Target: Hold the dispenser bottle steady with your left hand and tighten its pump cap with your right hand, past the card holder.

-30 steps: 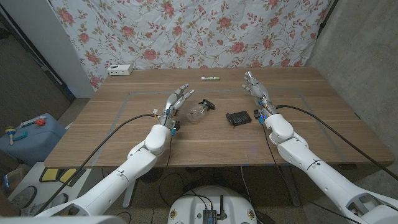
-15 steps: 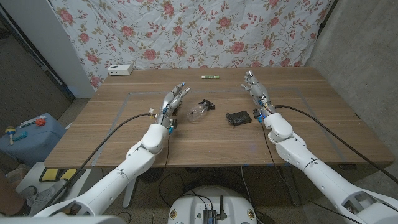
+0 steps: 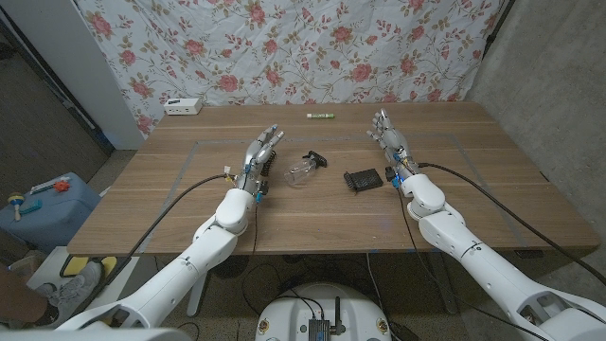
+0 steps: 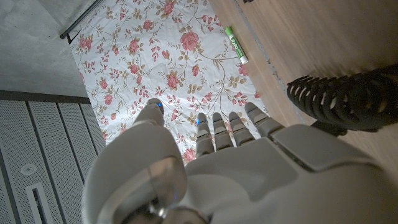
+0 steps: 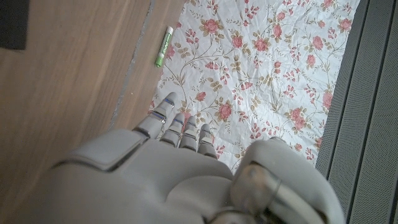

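Green marker (image 3: 320, 116) near table's far edge; white box (image 3: 183, 106) at far-left corner; floral cloth (image 3: 312, 47) behind.

We see a table (image 3: 322, 213) of warm brown wood grain with a thin grey line marking a rectangle on it. Behind it hangs a white cloth (image 3: 284, 47) patterned with pink roses and green-brown leafy stems. The two robot arms are glossy white with black cables; the left hand (image 3: 262, 153) and right hand (image 3: 388, 133) are pale grey, the left with small blue spots at the fingertips. The dispenser bottle (image 3: 303, 170) is clear with a black pump cap (image 3: 314, 158). The card holder (image 3: 362, 179) is black. A marker (image 3: 321, 116) is green and white. A small box (image 3: 184, 106) is white. A wall (image 3: 559, 85) is grey.
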`<state>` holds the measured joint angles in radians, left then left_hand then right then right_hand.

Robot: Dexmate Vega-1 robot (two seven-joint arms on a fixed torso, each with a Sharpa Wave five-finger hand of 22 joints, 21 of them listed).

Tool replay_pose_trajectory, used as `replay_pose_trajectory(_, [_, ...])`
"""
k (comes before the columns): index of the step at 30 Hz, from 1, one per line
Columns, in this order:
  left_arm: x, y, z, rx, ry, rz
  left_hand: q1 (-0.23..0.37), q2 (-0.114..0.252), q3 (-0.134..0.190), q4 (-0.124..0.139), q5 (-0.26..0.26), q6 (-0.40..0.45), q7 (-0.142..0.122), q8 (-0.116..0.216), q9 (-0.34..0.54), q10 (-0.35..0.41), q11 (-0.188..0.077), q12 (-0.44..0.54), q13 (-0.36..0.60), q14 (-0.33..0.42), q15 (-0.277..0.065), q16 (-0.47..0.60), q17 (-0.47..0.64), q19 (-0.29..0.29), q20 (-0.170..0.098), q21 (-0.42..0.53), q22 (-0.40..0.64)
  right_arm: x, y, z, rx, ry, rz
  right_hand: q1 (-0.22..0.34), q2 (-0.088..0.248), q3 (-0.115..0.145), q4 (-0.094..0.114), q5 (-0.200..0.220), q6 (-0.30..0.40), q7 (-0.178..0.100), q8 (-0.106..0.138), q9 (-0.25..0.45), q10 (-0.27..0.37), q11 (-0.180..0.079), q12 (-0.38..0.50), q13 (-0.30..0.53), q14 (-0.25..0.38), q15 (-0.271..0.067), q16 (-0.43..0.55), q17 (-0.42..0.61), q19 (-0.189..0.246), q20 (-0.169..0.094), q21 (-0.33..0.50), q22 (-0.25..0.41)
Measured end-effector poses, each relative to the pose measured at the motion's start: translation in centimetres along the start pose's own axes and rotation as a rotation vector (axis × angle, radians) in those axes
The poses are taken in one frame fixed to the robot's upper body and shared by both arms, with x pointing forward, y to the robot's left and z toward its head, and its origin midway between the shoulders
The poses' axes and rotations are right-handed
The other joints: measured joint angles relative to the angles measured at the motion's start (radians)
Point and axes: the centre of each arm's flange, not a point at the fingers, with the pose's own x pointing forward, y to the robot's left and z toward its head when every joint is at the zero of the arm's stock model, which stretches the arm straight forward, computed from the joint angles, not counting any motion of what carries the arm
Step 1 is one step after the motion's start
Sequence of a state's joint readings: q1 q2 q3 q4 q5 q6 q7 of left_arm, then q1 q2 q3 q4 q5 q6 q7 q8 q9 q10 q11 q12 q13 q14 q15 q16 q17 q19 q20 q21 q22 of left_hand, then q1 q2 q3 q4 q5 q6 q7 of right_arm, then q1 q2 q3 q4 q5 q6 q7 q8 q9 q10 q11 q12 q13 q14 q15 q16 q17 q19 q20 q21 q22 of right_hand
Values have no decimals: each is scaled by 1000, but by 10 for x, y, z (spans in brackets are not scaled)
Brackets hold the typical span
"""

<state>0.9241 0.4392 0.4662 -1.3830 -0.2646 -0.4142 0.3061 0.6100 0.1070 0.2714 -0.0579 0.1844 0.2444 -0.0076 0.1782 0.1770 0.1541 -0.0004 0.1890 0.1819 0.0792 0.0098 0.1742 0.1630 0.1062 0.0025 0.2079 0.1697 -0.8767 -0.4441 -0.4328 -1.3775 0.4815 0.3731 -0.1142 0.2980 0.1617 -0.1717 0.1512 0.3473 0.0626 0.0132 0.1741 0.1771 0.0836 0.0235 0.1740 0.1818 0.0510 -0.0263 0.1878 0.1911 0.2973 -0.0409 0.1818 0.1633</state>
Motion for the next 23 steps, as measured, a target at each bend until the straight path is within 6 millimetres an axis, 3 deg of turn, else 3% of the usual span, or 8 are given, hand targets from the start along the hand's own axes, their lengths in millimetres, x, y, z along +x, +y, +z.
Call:
replay_pose_trajectory(6, [-4,1,-5,-13,11,33,-7,7,4,-4,-8,11,39,0,-3,26,34,11,-5,42,19,4,0,22,-23,0,-2,-1,-1,-6,23,14,-18,-4,-4,4,-4,0,14,14,8,0,9,8,11,-5,20,6,9,0,-31,0,-5,0])
replay_pose_trajectory(15, [-13,3,-12,-23,25,78,-7,7,5,-5,-8,17,44,0,-5,38,33,11,-5,67,16,12,0,17,-28,-9,-2,-3,-4,-13,46,23,-53,-4,-4,6,-6,-3,43,43,15,0,39,12,17,-5,51,25,16,-5,-56,2,-8,0])
replay_pose_trajectory(23, [-18,5,-16,-28,32,104,-11,11,5,-14,-8,20,47,0,-5,47,42,11,-5,85,20,12,0,13,-31,-9,-2,-5,-6,-17,54,24,-70,-7,-7,11,-11,-4,73,73,23,0,62,32,19,-5,82,45,16,-10,-55,2,-4,0])
